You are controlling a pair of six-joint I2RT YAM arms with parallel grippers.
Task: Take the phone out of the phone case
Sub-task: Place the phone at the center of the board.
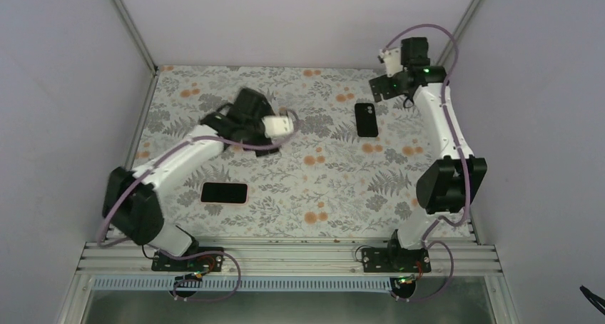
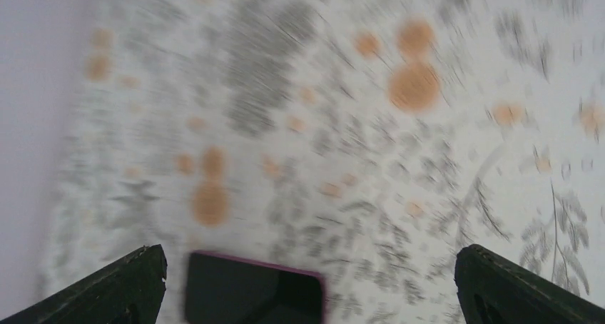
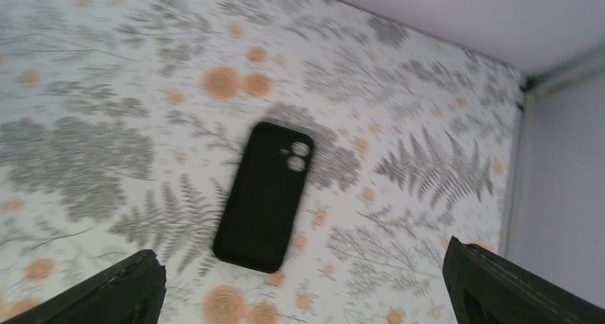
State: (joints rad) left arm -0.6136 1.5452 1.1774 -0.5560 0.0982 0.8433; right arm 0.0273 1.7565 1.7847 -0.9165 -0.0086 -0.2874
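Note:
A black phone (image 1: 223, 193) with a thin pink rim lies flat, screen up, at the near left of the floral tablecloth. It shows blurred at the bottom edge of the left wrist view (image 2: 253, 295). A black phone case (image 1: 367, 119) lies flat at the far right, separate from the phone. In the right wrist view (image 3: 264, 195) the cloth shows through its camera holes. My left gripper (image 1: 239, 120) is open and empty, held above the cloth beyond the phone. My right gripper (image 1: 382, 87) is open and empty, raised near the back wall beyond the case.
The floral tablecloth (image 1: 321, 174) covers the table. Grey walls close in the left, back and right sides, with metal posts in the back corners. A metal rail (image 1: 285, 256) with the arm bases runs along the near edge.

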